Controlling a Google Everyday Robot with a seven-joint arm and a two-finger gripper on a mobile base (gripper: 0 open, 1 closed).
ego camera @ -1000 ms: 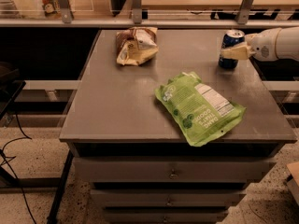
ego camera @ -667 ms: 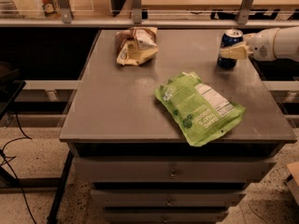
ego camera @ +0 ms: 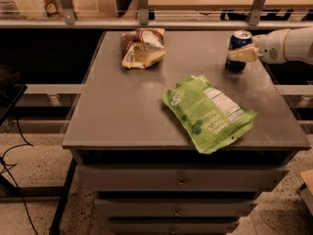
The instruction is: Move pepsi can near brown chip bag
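Note:
The pepsi can (ego camera: 238, 42), dark blue with a silver top, stands upright at the far right of the grey table (ego camera: 132, 111). My gripper (ego camera: 240, 56) reaches in from the right edge on a white arm. Its cream fingers (ego camera: 246, 55) are closed around the can's middle. The brown chip bag (ego camera: 142, 47), wrinkly brown with cream and white patches, lies at the far left-centre of the table, well to the left of the can.
A large lime-green bag (ego camera: 209, 111) lies flat on the front right of the table, between the can and the front edge. A railing with metal posts (ego camera: 143, 4) runs behind the table. Drawers (ego camera: 181, 180) sit below the tabletop.
The can and my gripper have shifted slightly to the left. The two bags have not moved.

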